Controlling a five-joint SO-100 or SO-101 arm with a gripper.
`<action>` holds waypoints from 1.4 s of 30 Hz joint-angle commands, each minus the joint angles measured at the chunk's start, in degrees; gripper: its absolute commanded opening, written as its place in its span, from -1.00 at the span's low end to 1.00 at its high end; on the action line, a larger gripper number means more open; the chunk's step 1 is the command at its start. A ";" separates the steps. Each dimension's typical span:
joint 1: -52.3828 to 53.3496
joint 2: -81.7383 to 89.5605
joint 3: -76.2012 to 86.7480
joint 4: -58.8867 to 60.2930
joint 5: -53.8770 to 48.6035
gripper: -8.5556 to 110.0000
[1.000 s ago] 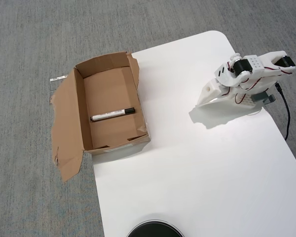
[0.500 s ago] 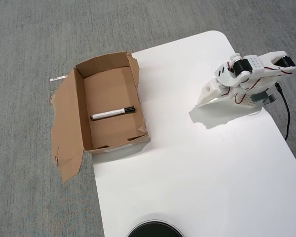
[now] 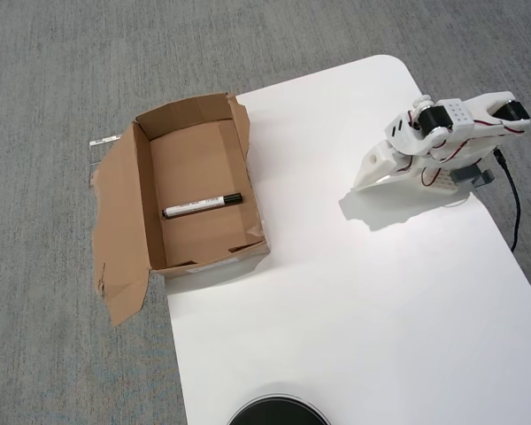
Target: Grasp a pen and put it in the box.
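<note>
The pen (image 3: pixel 203 205) is lying on the floor of the box (image 3: pixel 142 204), roughly midway along the box's length and nearer its right wall than its left in the overhead view. Its long axis is running across the box, tilted slightly, with the black cap pointing toward the right wall and the small dark tip toward the left one. Nothing is touching it.

The box is sitting on the corner of the white bench (image 3: pixel 354 301), with a ragged flap sticking out over the grey carpet from its left wall.

The hand (image 3: pixel 370 177) is being held well apart from the box, off to the right of it in the overhead view and a little above the pen's level in the picture, folded in close to the arm's base (image 3: pixel 460 133). Its tip is being pointed down and toward the box, low over the bench. Whether its fingers are spread or pressed together cannot be told from this angle; nothing is seen between them.

Judged from this layout, the task is looking complete: the pen is already resting inside the box, and the arm is parked. A dark round object (image 3: pixel 277 412) is being cut off by the lower edge of the picture, far from the box.
</note>
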 commanded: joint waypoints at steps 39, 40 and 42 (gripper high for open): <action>-0.57 3.52 1.63 0.97 12.52 -0.84; -0.57 3.52 1.63 0.97 12.52 -0.84; -0.57 3.52 1.63 0.97 12.52 -0.84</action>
